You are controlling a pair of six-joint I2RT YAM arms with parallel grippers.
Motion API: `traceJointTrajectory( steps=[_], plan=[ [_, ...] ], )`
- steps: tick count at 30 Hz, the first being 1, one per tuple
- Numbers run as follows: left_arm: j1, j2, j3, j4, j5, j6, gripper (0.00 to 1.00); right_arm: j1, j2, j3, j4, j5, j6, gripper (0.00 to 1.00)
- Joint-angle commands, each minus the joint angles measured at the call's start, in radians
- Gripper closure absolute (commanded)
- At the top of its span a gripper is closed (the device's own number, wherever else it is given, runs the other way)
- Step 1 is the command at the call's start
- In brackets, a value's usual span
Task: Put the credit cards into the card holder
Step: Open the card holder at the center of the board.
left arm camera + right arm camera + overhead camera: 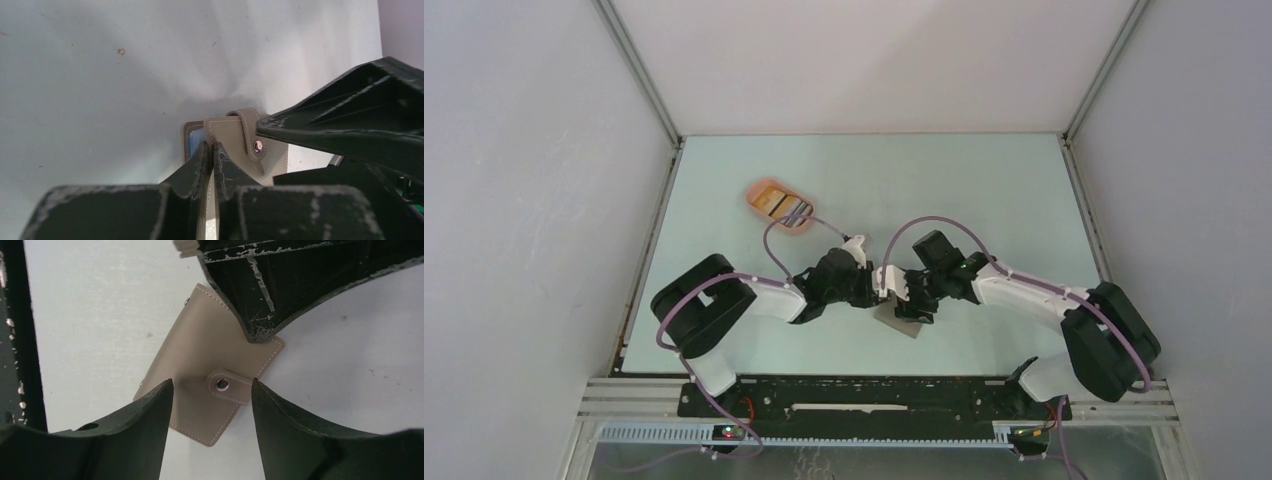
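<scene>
Left wrist view shows you the left gripper (210, 152) clamped on an edge of the card holder (230, 136), at the table's (984, 190) front middle. Your right gripper (211, 386) hangs above it, jaws apart, straddling its tab (231, 388). The credit cards (789, 207) lie in the tray (759, 188), close together.

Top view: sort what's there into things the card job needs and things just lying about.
Belongs to the job:
- wallet, pinched by the left tool, with the open right tool above its tab
- cards, lying in the tray

Just lying about:
- the tray itself, which only holds the cards
</scene>
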Motion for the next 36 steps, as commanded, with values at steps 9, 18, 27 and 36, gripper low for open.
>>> traceJointTrajectory(
  steps=[9, 18, 27, 36],
  plan=[
    [-0.022, 0.017, -0.09, 0.168, 0.012, -0.089, 1.0, 0.048, 0.126, 0.083, 0.032, 0.18, 0.063, 0.52],
    [-0.021, -0.002, -0.114, 0.15, -0.011, -0.049, 1.0, 0.048, 0.112, 0.1, 0.012, 0.243, 0.077, 0.81],
    [-0.016, -0.017, -0.115, 0.11, -0.045, -0.021, 1.0, 0.041, 0.047, 0.1, 0.013, 0.251, 0.094, 1.0],
    [0.001, -0.041, -0.116, 0.063, -0.079, 0.034, 1.0, -0.048, 0.033, 0.123, 0.009, 0.237, 0.168, 1.0]
  ],
)
